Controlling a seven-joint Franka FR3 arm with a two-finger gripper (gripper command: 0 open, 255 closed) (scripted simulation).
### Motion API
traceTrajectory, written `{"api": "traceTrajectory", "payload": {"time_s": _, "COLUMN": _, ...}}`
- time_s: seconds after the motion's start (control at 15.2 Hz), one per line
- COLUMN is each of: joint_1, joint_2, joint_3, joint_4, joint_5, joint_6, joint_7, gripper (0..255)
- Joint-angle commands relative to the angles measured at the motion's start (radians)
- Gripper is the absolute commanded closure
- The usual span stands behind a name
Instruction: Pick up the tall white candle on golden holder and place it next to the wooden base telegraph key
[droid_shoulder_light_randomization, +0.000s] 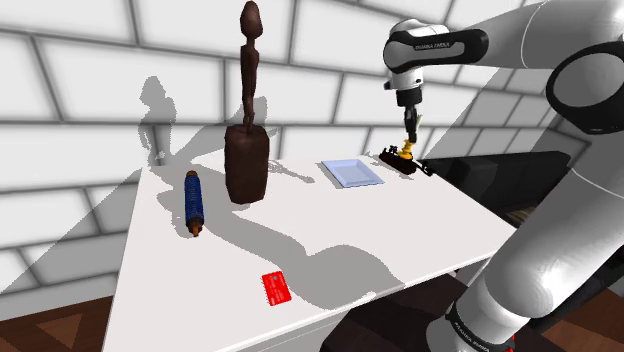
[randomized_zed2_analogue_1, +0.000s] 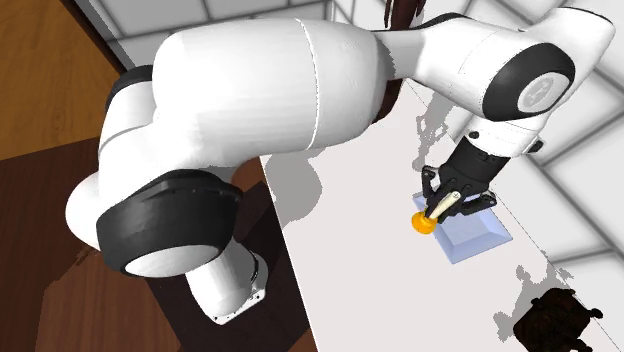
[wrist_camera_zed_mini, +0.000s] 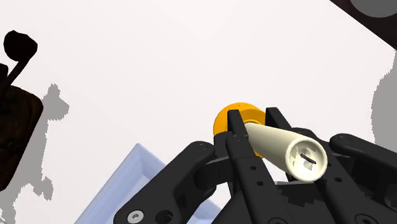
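One white table (droid_shoulder_light_randomization: 330, 230) carries everything, and its bare top beside the telegraph key is, in my judgement, where the candle should land. Largest on it is the tall dark wooden statue (droid_shoulder_light_randomization: 247, 150), well apart toward the shoulder view's left and no obstacle. Next is the pale blue tray (droid_shoulder_light_randomization: 350, 173), just left of the key in that view. The candle must go down on open tabletop, not on the tray's rim. The wooden-base telegraph key (droid_shoulder_light_randomization: 408, 163) sits at the table's far right in the shoulder view, with raised metal parts the candle could knock.

The black gripper (wrist_camera_zed_mini: 254, 121) is clamped on the cream-white candle (wrist_camera_zed_mini: 286, 149), fingers pressed to either side of its shaft just above the golden holder (wrist_camera_zed_mini: 221, 122). It hangs beside the tray, away from the key as best I can tell, and looks tilted in the second exterior view. To do this well, I would bring the candle upright, lower it slowly until the holder sits flat, and only then let go, because a tall candle on a small foot tips easily.

The tray is the only container, and nothing lies in it.
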Motion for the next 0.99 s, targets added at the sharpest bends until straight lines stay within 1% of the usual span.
{"api": "traceTrajectory", "payload": {"time_s": 0.0, "joint_1": -0.025, "joint_2": 0.036, "joint_3": -0.027, "joint_4": 0.031, "joint_5": -0.008, "joint_6": 0.019, "joint_7": -0.051, "gripper": 255}}
{"api": "traceTrajectory", "payload": {"time_s": 0.26, "joint_1": -0.075, "joint_2": 0.114, "joint_3": -0.074, "joint_4": 0.117, "joint_5": -0.012, "joint_6": 0.040, "joint_7": -0.149, "gripper": 255}}
{"api": "traceTrajectory", "payload": {"time_s": 0.53, "joint_1": -0.133, "joint_2": 0.210, "joint_3": -0.114, "joint_4": 0.228, "joint_5": -0.001, "joint_6": 0.054, "joint_7": -0.249, "gripper": 255}}
{"api": "traceTrajectory", "payload": {"time_s": 0.73, "joint_1": -0.183, "joint_2": 0.295, "joint_3": -0.139, "joint_4": 0.330, "joint_5": 0.018, "joint_6": 0.057, "joint_7": -0.324, "gripper": 255}}
{"api": "traceTrajectory", "payload": {"time_s": 0.92, "joint_1": -0.240, "joint_2": 0.391, "joint_3": -0.159, "joint_4": 0.454, "joint_5": 0.045, "joint_6": 0.049, "joint_7": -0.399, "gripper": 255}}
